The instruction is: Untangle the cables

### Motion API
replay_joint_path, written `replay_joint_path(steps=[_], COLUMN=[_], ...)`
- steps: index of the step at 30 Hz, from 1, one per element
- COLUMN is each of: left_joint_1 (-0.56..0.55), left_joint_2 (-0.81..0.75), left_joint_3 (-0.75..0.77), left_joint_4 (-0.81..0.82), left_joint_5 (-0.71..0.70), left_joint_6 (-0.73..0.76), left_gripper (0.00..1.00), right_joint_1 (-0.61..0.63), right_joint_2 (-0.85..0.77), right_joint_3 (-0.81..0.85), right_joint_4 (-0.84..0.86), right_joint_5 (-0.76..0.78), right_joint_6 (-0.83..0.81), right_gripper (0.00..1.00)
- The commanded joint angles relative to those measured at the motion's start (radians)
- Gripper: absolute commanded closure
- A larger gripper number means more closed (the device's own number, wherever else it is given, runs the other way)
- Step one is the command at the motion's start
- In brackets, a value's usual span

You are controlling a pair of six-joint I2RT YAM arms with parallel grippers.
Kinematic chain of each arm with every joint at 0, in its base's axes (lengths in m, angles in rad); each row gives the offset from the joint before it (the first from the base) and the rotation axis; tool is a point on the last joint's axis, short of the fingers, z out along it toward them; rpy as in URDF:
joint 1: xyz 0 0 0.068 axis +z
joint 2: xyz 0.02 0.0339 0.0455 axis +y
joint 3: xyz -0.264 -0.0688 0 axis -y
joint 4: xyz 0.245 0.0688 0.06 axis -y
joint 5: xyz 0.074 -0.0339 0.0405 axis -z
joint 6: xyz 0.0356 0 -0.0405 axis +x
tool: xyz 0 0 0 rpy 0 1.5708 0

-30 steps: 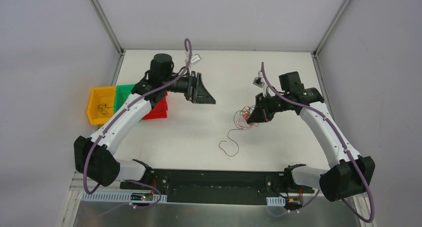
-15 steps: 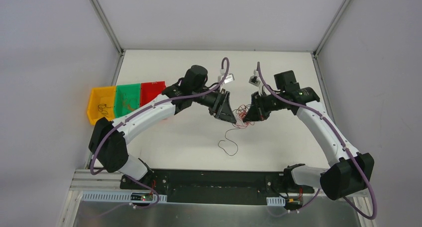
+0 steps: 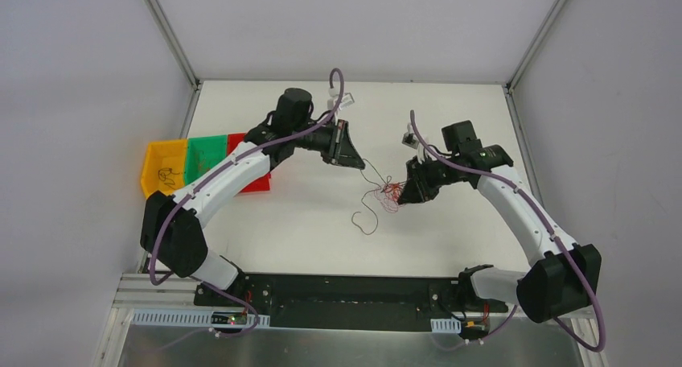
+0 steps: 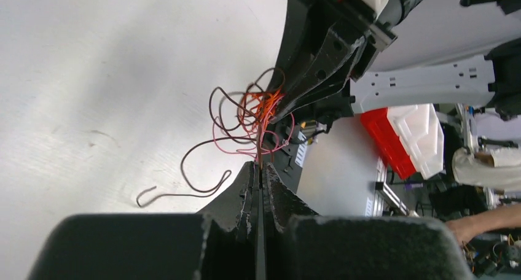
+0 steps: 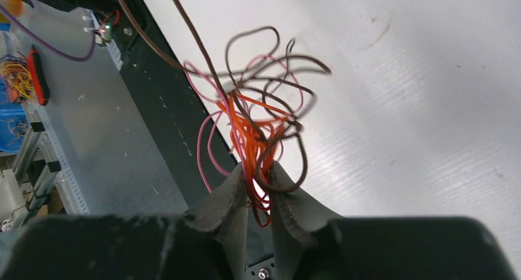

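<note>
We find the cables point(image 3: 387, 193) bunched against the right gripper point(image 5: 258, 177), which is slightly open around the clump; the left gripper point(image 4: 258, 169) pinches one strand point(image 3: 371, 174); the pull axis runs from the clump towards the far left.

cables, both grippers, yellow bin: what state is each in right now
cables: tangled clump, one dark strand pulled out taut
left gripper: shut on that strand
right gripper: slightly open around the clump
yellow bin: holds a dark wire
</note>
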Motion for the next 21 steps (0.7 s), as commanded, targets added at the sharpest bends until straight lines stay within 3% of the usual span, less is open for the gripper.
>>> replay_joint_path(steps=[1,5,10,17,21], left_joint_1=[0.067,0.113,0.182,0.38,0.483], left_joint_2=[-0.078,-0.095,-0.107,-0.125,-0.129], left_joint_3=[0.03,0.033,0.052,0.161,0.195], left_joint_4=[0.007,-0.002,-0.025,-0.108,-0.201], left_joint_5=[0.017,0.038,0.056,0.103,0.139], left_joint_6=[-0.019,-0.023,-0.012,0.029,0.097], left_gripper=[1.0,1.0,1.0,1.0,1.0], right_joint_1=[-0.036,-0.07,-0.109,-0.216,-0.29], right_joint_2=[0.019,0.045,0.064,0.096,0.136], right_joint_3=[-0.031,-0.038,-0.043,-0.082,-0.107], right_joint_4=[-0.042,-0.054,-0.063,-0.111,-0.116], right_joint_5=[0.046,0.062,0.107,0.188,0.249], right_joint_6=[-0.097,-0.139,-0.183,-0.317,-0.387], right_gripper=[0.79,0.79,0.91,1.0,1.0])
